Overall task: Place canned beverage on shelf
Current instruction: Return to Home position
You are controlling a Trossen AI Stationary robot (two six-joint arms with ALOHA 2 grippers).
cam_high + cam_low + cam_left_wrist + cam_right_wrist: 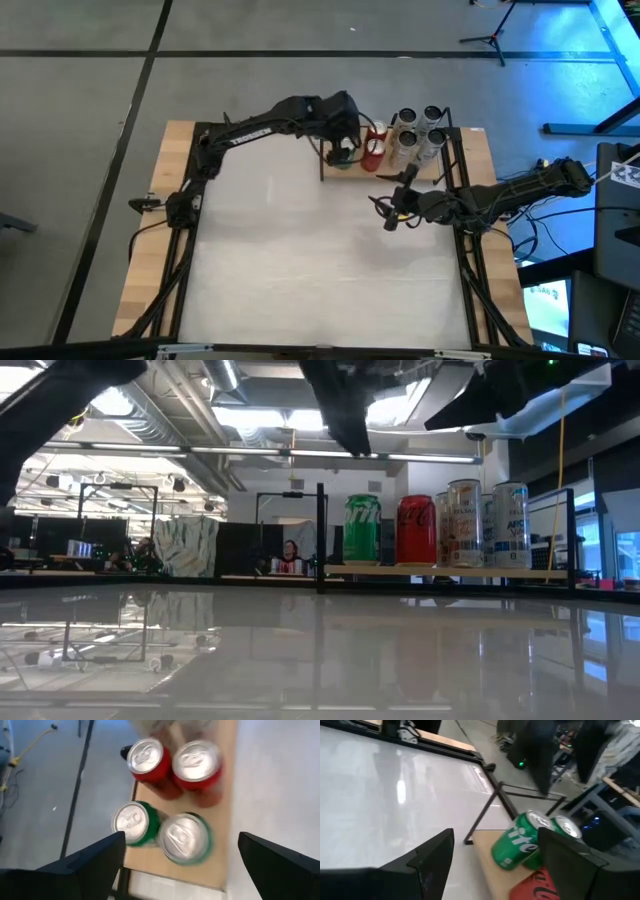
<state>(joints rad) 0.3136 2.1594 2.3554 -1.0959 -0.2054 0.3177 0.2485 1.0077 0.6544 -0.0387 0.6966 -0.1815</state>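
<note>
The shelf (440,571), a pale wooden board with thin black uprights, stands at the table's far right. On it stand green cans (185,839), red cans (196,766) and several pale cans (487,525), all upright on their bases. My left gripper (181,840) is open and empty, hanging above the green cans at the shelf's left end (343,152). My right gripper (392,212) is open and empty, in front of the shelf over the white tabletop; its wrist view (495,832) shows the green cans (516,846) a short way ahead.
The white tabletop (300,260) spreads wide to the left of and in front of the shelf. Black frame rails (470,280) run along the table's sides. The room with equipment and a person shows beyond the table (290,555).
</note>
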